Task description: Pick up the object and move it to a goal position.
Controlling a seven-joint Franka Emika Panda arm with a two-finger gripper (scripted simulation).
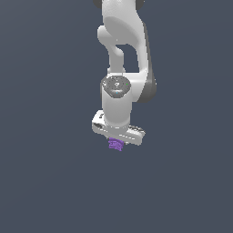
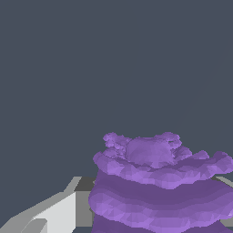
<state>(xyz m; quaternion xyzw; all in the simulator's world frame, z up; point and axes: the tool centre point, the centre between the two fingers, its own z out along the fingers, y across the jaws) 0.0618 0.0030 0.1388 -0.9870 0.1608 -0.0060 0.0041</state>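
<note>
The white Panda arm (image 1: 119, 86) hangs down against a plain dark grey-blue backdrop, smooth and glossy in its rounded links, with a dark disc at the wrist joint. Below that joint sits the claw (image 1: 117, 140), a flat white bar set slightly tilted, and the purple object (image 1: 116, 144) peeks out just under the bar's middle. In the wrist view the object (image 2: 159, 186) fills the space beside a pale grey finger (image 2: 54, 214), touching or nearly so; the claw looks clamped on it, though the contact itself is hidden. No bench surface or goal marker shows anywhere, so the pickup seems done, while how much travel to the goal is left cannot be judged. The object is lumpy, faceted, in stacked frilled layers with a domed cap.
</note>
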